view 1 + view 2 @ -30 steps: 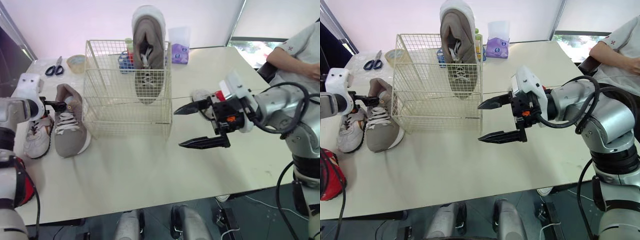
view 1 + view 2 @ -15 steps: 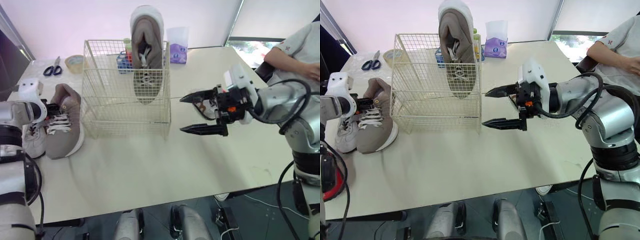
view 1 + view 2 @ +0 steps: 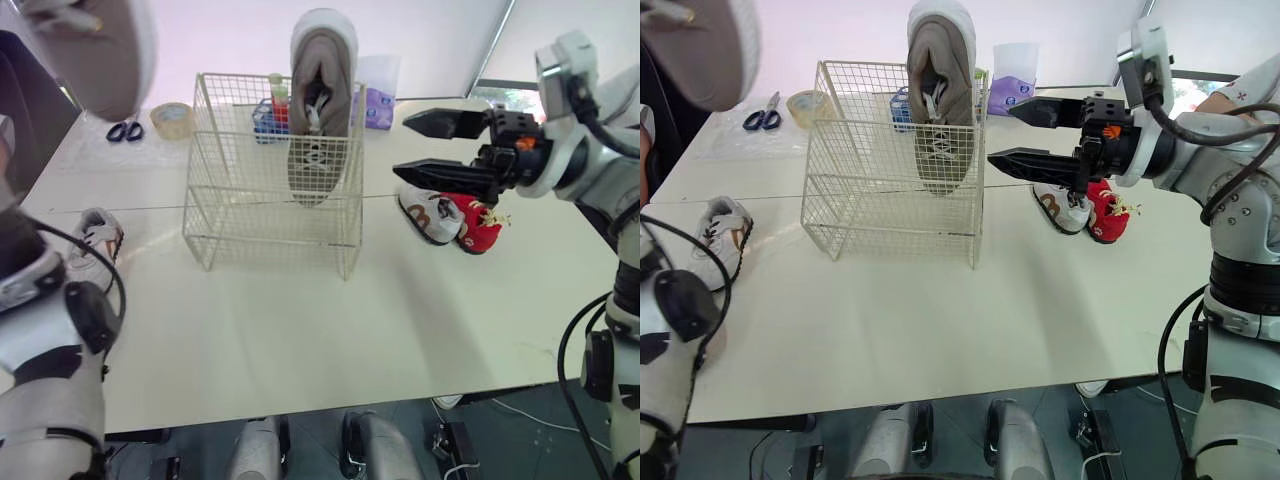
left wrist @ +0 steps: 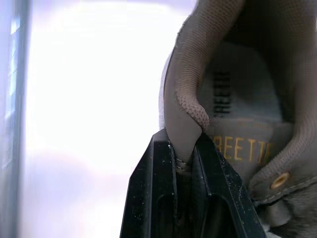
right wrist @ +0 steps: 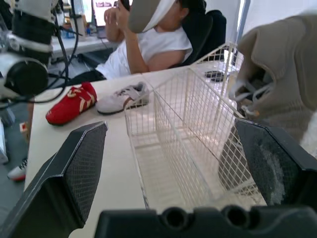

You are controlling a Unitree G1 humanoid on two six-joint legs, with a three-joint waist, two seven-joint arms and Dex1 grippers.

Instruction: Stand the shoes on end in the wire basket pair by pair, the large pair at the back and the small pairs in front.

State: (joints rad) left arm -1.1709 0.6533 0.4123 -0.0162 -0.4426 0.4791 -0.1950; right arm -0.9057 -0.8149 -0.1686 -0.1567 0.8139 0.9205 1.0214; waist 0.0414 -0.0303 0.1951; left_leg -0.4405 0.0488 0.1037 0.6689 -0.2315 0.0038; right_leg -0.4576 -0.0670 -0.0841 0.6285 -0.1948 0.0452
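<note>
We recorded the surface (image 3: 300, 330) carrying a wire basket (image 3: 230, 190) near its middle. One grey shoe (image 3: 320, 100) stood on end inside the basket at its right side, toe down, with its heel rising above the rim. The second grey shoe (image 4: 257, 74) was off the surface, high at the robot's left, above the level of the basket rim.

The left end effector (image 4: 184, 148) was clamped on this second shoe, with both fingers pinching the edge of the shoe's collar between them. The right end effector (image 3: 404, 144) hovered to the right of the basket, level with its upper part. Its fingers were spread wide and held nothing.

A white shoe (image 3: 425, 215) and a red shoe (image 3: 475, 225) lay side by side on the surface, right of the basket and below the right end effector. Another small white shoe (image 3: 95, 240) lay near the left edge, well apart from the basket. Scissors (image 3: 125, 130) and a tape roll (image 3: 172, 118) lay at the far left corner. A purple pack (image 3: 378, 105) stood behind the basket.
</note>
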